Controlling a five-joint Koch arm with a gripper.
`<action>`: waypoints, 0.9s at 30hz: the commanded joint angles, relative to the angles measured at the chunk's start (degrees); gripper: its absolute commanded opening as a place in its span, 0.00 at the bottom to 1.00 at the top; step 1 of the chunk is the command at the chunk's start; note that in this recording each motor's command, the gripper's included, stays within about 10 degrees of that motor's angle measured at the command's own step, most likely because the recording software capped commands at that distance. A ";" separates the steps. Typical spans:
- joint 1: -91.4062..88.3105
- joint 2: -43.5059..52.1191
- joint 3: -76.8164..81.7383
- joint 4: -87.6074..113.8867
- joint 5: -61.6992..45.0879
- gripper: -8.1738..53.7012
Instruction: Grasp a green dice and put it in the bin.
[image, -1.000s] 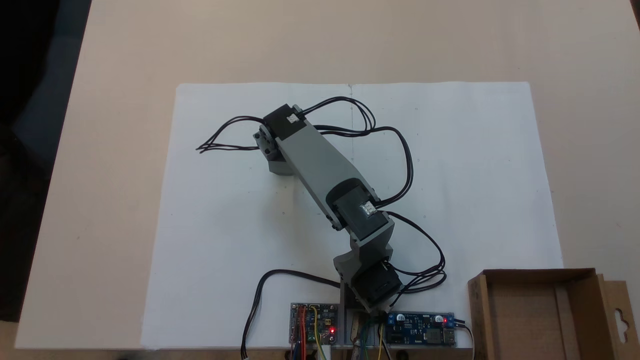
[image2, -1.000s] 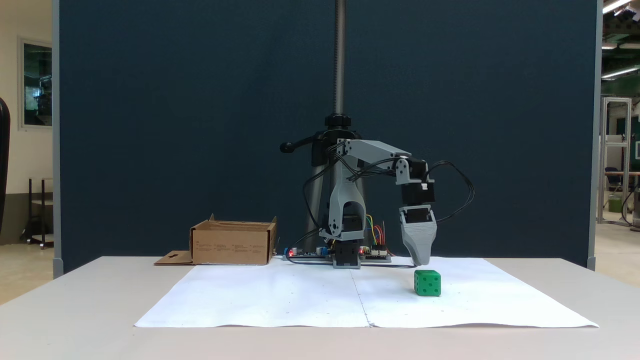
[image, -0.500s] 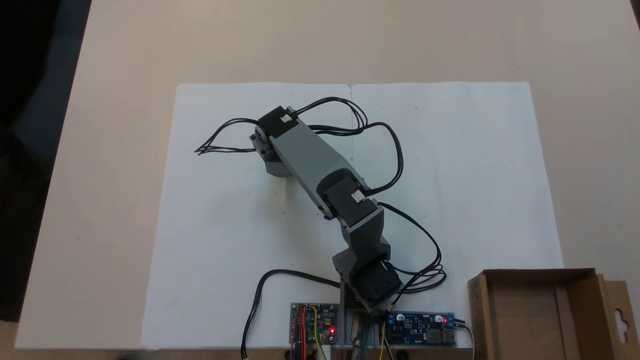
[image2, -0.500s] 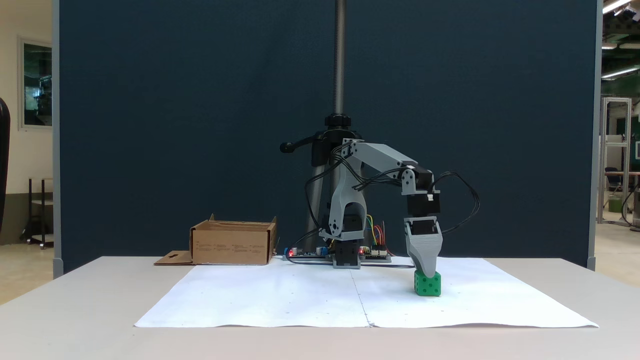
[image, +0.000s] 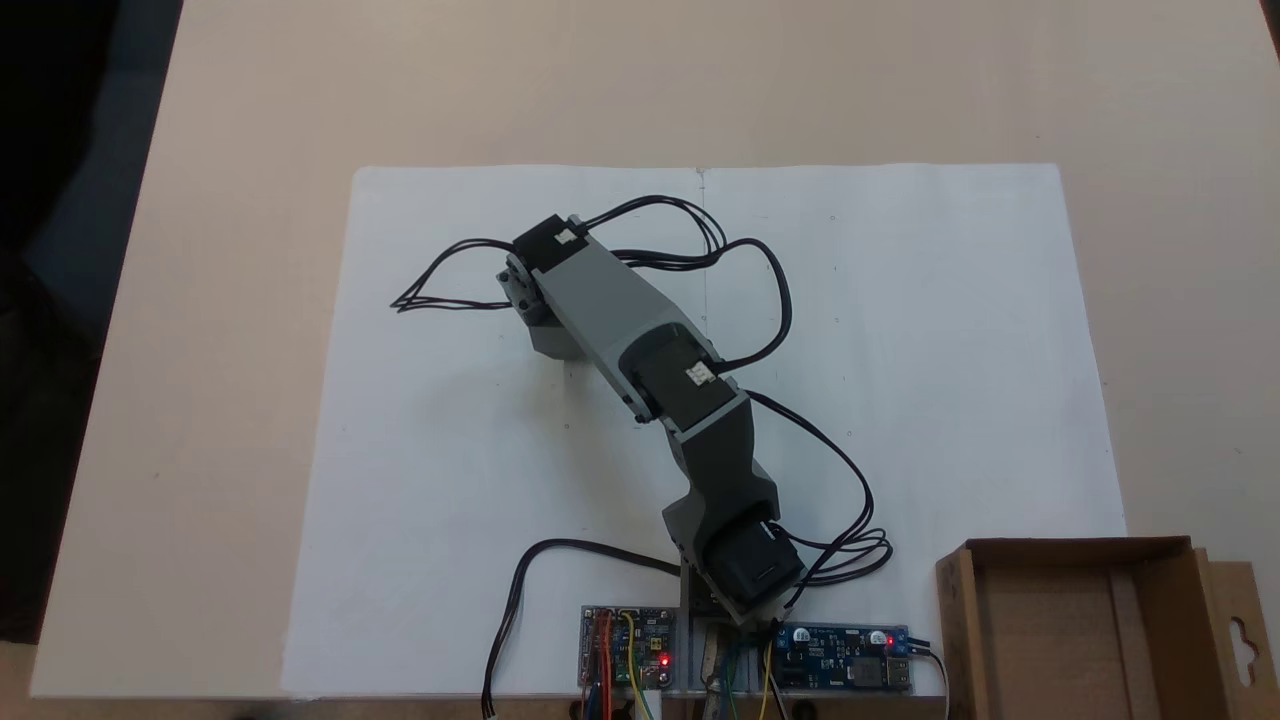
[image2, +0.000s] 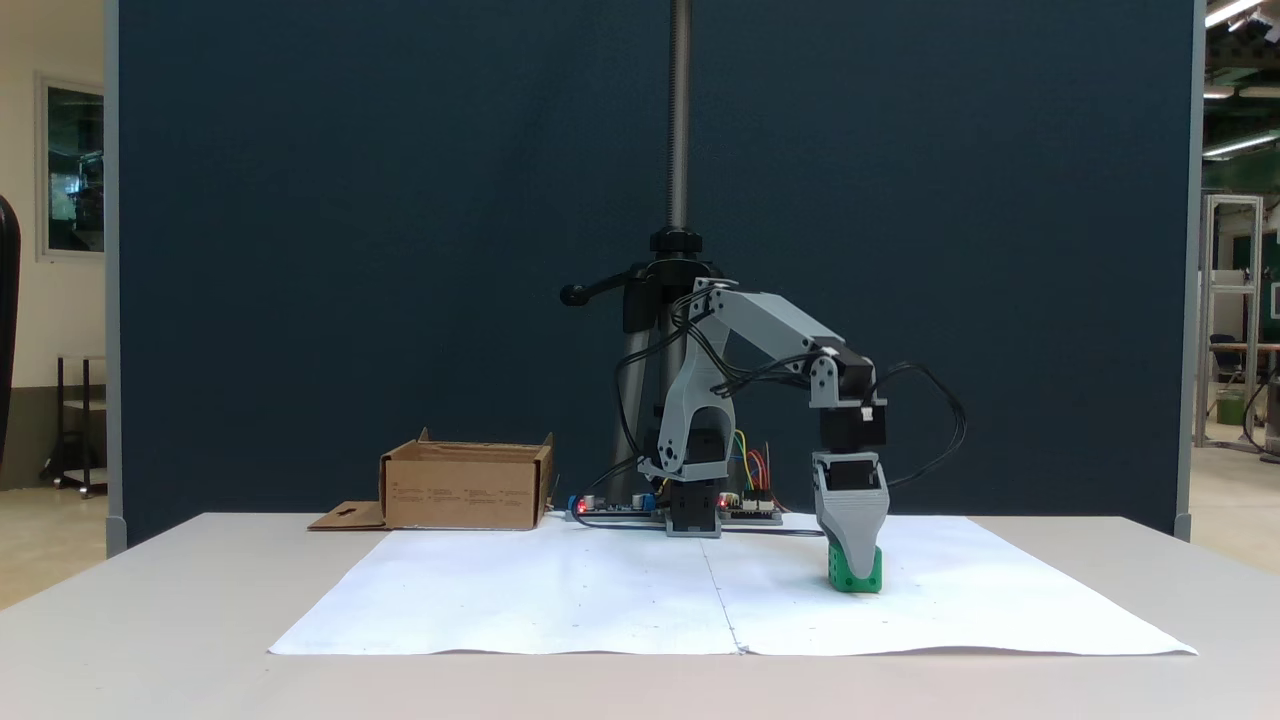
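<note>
Your green dice (image2: 857, 575) sits on the white paper (image2: 560, 600), right of centre, the pincer (image2: 853, 570) lowered straight over it; whether it's clenched, you can't tell. The arm (image2: 770, 325) reaches rightward, elbow high. The bin (image2: 465, 487) stands far left on the tabletop (image2: 150, 620).

We see the green dice (image2: 852, 578) as a small bright green cube with recessed pips on its faces, sitting flat on the white paper (image2: 600, 590) that covers the surface, right of centre in a fixed view. A grey finger overlaps its upper front, so we make out only its lower part and sides. The bin (image2: 466, 487) is a shallow brown cardboard box, open on top, standing upright well apart from the dice. Its side flap (image: 1240, 630) carries a hang-hole cutout, and its inside looks bare where we can see it.
</note>
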 joint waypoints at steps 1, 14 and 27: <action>-0.18 0.70 -2.99 -2.29 4.13 0.75; 0.18 -1.32 -2.90 -2.20 4.04 0.75; 0.53 -1.58 -2.11 -1.67 4.13 0.67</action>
